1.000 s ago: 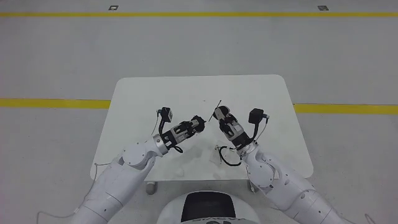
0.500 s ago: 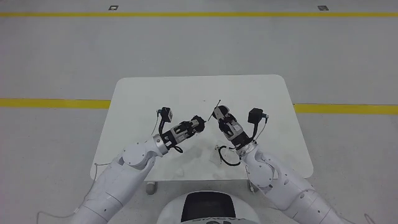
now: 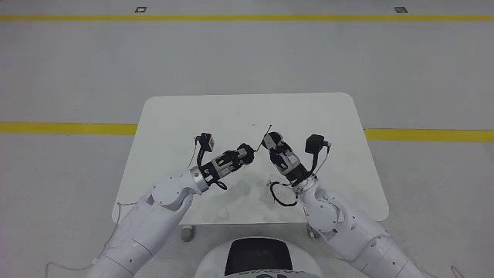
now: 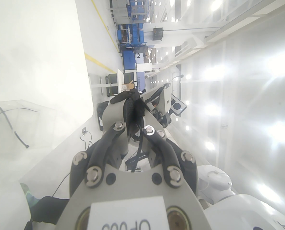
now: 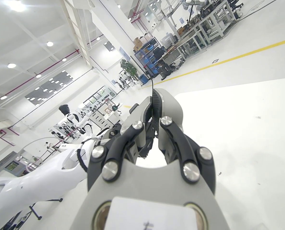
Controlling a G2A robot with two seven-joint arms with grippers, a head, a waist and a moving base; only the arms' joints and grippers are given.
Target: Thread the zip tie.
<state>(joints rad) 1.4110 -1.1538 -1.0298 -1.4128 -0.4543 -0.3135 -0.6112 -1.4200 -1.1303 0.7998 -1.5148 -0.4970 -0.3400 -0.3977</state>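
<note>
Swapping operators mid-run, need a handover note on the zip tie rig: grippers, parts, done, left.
Right gripper: shut on the zip tie, thin tip sticking out past the fingertips.
Left gripper: shut on a small black piece, probably the tie's head; cannot confirm.
Both held above the table, tips close but apart.
Done: both pieces gripped. Left: feed the tip through the head.

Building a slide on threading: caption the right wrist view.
Right gripper shut on a thin black zip tie, its tip protruding beyond the fingertips, over the white table.
</note>
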